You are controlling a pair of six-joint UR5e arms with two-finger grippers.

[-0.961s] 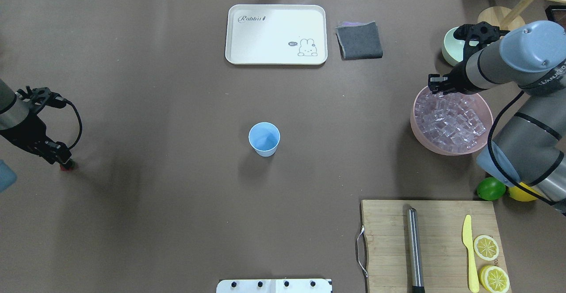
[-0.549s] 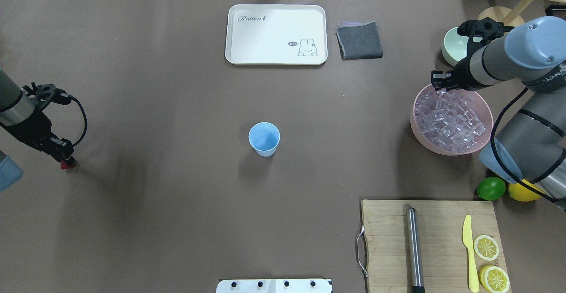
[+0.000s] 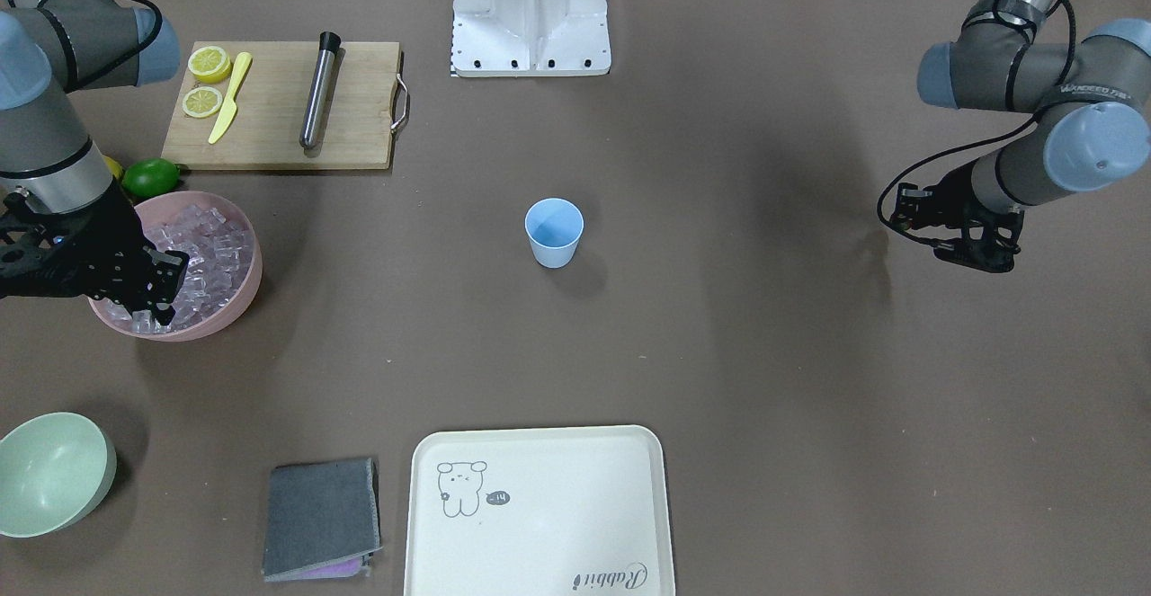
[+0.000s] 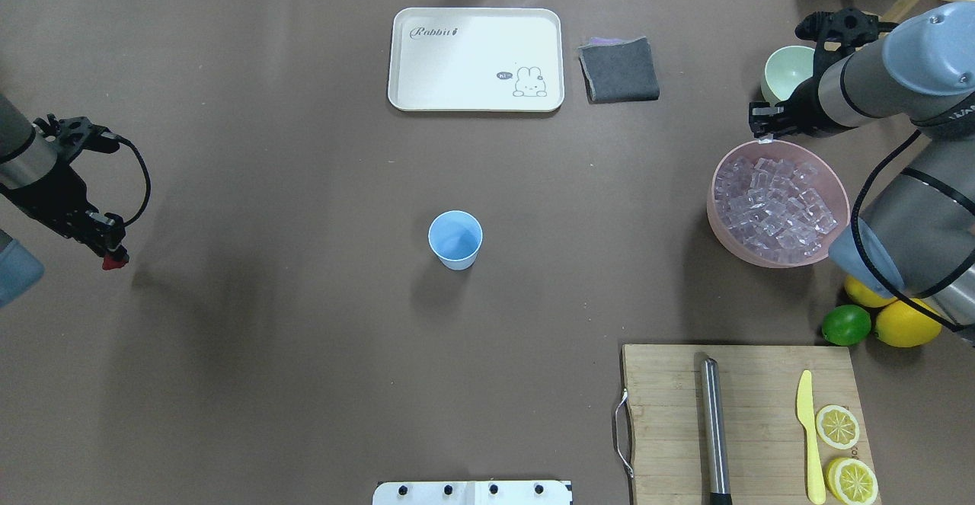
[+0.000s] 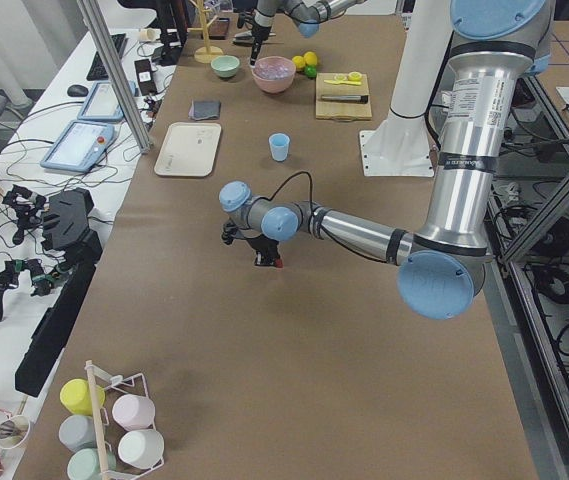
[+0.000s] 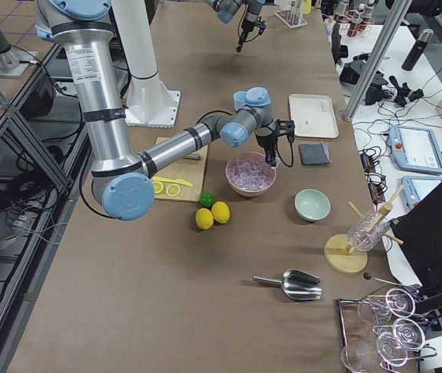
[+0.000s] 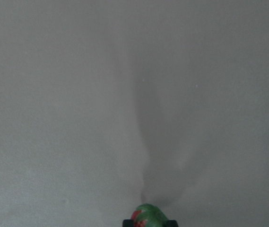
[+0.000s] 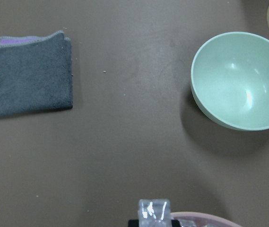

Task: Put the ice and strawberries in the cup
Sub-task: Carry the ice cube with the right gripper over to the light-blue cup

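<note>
The light-blue cup (image 4: 455, 240) stands upright at the table's middle, also in the front view (image 3: 553, 232). My left gripper (image 4: 113, 258) is far to the cup's left, shut on the red strawberry (image 7: 148, 215) with its green top, held a little above the table. The pink bowl's rim (image 4: 712, 215) holds many ice cubes (image 4: 777, 200) at the right. My right gripper (image 4: 762, 133) is over the bowl's far rim, shut on one ice cube (image 8: 153, 210).
A white tray (image 4: 476, 59), a grey cloth (image 4: 618, 69) and a pale green bowl (image 4: 784, 71) lie at the far side. A cutting board (image 4: 746, 421) with a metal rod, yellow knife and lemon halves is near right, beside a lime (image 4: 845, 324) and lemons.
My right gripper has risen from the ice toward the bowl's far rim with a cube. My left gripper has moved slightly away from the robot, strawberry now gripped in it.
</note>
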